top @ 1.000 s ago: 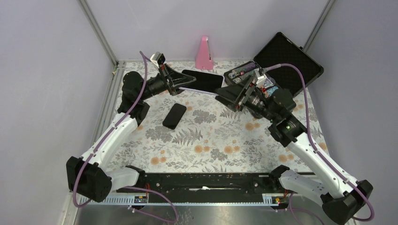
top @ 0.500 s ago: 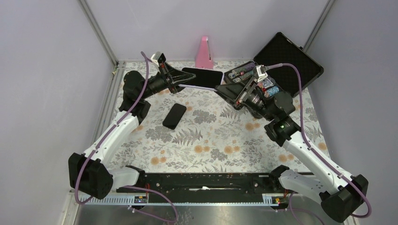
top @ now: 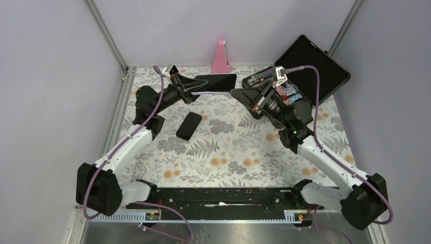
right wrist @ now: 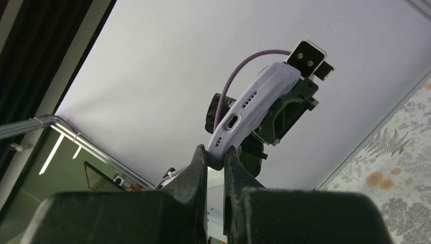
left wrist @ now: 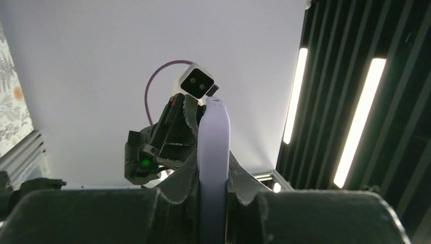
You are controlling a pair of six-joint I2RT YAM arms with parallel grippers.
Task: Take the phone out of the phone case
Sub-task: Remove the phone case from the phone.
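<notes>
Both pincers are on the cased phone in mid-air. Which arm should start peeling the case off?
Right, probably. The right pincer nips only the port-end corner of the lavender phone case, a good spot to peel from. The left pincer clamps the opposite end squarely, better as the anchor.

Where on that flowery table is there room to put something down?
The near cloth between the black phone and right arm is bare. Crowded at the back: left gripper, right gripper and lavender phone beside the open black case.

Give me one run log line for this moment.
left gripper: shut on phone case | right gripper: shut on phone case | phone: in case, held above table
</notes>
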